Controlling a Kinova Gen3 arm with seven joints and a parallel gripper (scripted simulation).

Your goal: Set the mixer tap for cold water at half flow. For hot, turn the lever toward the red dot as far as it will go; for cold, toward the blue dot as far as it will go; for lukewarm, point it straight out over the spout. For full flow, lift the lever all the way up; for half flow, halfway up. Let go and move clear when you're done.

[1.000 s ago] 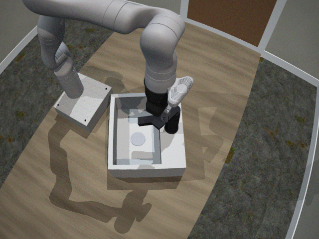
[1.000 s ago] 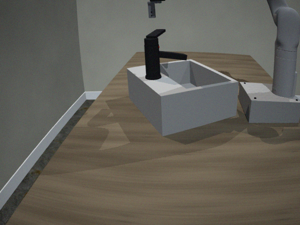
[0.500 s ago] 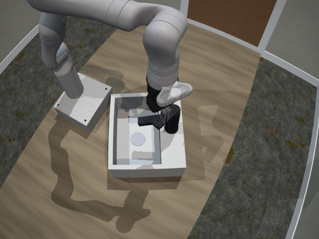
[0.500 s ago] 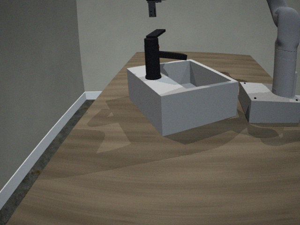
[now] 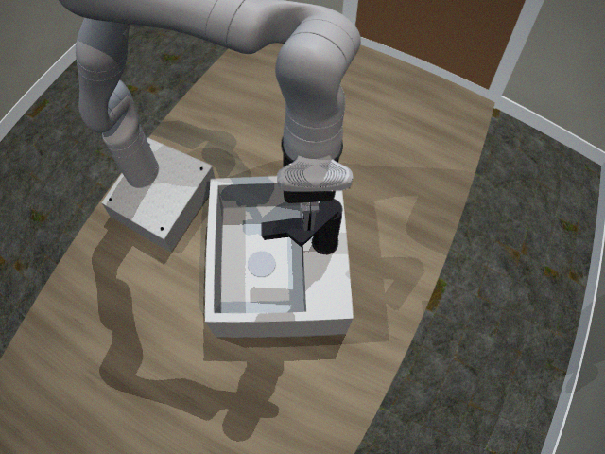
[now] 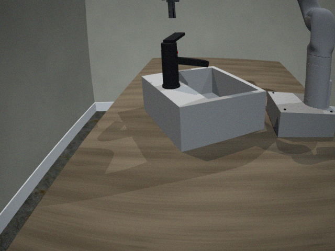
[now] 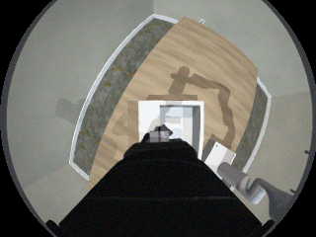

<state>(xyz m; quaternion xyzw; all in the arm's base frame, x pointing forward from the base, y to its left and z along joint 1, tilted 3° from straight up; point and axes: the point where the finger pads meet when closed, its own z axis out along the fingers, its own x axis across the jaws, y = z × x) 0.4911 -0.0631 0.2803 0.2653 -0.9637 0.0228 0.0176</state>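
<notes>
A wooden table top is running from near to far, shadows lying across it. Mottled grey flooring is flanking it, and white skirting is edging the left wall.

Exterior view: gripper cut off by the top edge, only the fingertips showing. Top view: gripper fingers hide part of the tap lever. Blue dot not visible anywhere. Wrist view: gripper body blocks the lower half.
</notes>
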